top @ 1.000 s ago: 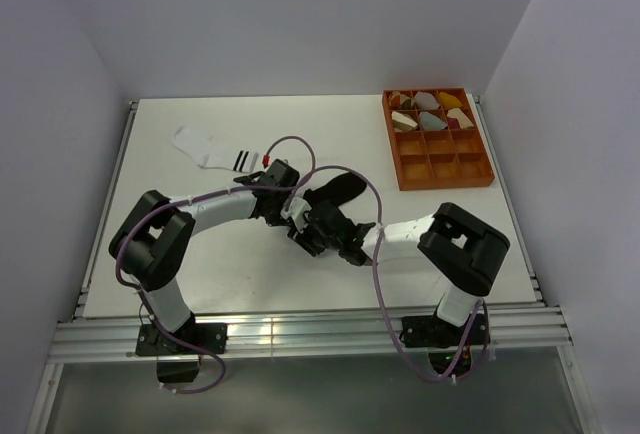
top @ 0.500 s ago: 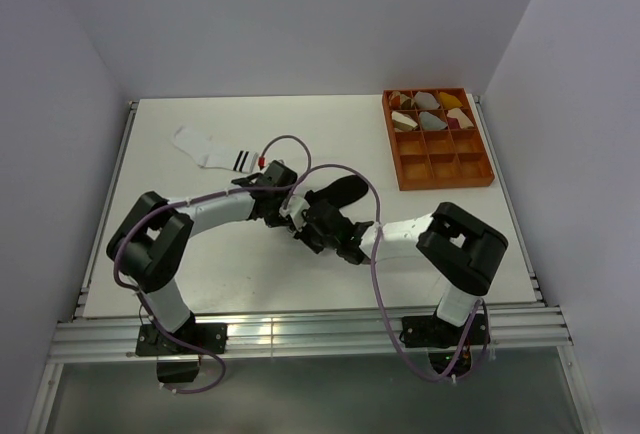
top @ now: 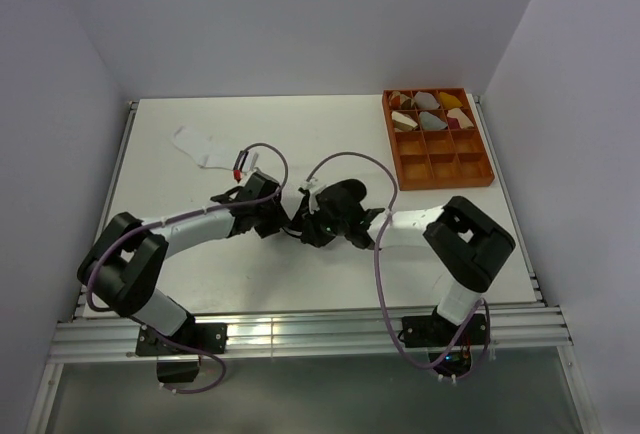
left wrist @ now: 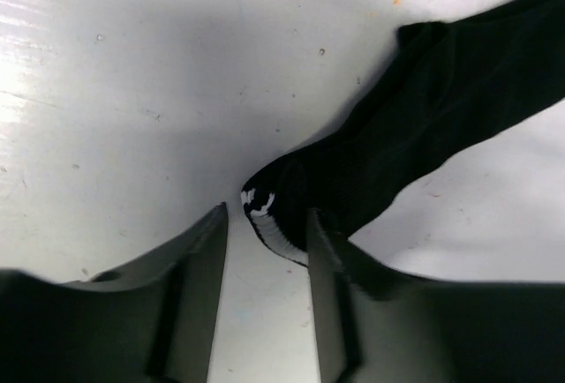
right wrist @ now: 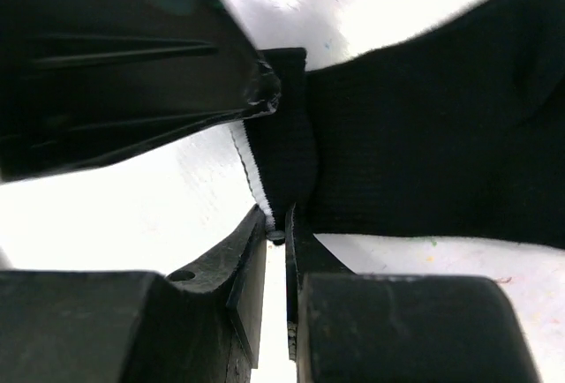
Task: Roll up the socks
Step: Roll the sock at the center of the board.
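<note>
Rolling is judged barely begun. Only the cuff of the black fabric ankle sock with thin white cuff stripes [left wrist: 424,127] appears turned over, and the rest is laid flat and limp near the middle of the white worktop [top: 300,124]. That cuff is pinched in the nearly closed jaws of the right gripper [right wrist: 278,220]. The jaws of the left gripper [left wrist: 267,217] are parted at the cuff end (nothing is clamped there). The white fabric ankle sock with two black cuff stripes [top: 200,144] is seen unrolled at the far left.
</note>
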{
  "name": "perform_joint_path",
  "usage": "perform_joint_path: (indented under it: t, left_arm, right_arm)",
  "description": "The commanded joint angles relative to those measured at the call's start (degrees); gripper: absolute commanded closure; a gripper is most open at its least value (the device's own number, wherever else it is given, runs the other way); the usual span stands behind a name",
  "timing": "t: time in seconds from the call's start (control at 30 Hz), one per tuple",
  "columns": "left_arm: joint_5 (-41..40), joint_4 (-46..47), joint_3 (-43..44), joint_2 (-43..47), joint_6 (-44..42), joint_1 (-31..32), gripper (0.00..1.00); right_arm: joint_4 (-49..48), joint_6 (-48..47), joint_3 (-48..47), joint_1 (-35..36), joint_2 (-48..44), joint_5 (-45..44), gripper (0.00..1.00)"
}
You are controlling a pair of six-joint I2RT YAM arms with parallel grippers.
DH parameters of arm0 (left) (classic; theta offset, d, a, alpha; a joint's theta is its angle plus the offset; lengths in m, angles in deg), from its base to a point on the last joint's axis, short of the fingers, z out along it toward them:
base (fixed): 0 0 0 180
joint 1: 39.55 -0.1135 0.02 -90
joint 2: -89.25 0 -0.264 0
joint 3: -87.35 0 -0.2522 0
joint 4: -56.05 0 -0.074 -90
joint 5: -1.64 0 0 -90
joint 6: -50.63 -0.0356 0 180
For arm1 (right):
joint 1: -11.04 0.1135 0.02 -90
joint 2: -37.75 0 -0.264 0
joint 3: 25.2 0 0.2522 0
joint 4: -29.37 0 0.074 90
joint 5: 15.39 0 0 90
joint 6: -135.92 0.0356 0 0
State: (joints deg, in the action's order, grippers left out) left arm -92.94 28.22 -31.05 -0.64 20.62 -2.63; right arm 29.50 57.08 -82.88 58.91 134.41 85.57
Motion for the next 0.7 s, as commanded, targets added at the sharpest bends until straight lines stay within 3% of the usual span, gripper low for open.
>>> perform_joint_path:
  t: [0.0,0.4,0.67]
  left_arm:
    - [-0.08,5.88,-2.30,4.19,4.52,-0.45,0.53]
    - [1.94,17.84,-8.55,5.60,6.11,-0.45,0.51]
    - [2.56,18.02,-8.02,2.08,5.76,-0.45,0.51]
  right_arm:
    - [-1.13,11.24,1.38,-3.75,-1.74,8.80,1.00]
    - [-13.26,27.33,5.60,-12.89,6.16,23.57,1.00]
    - [-19.33,34.97,7.80,-16.15,10.03,27.88,1.00]
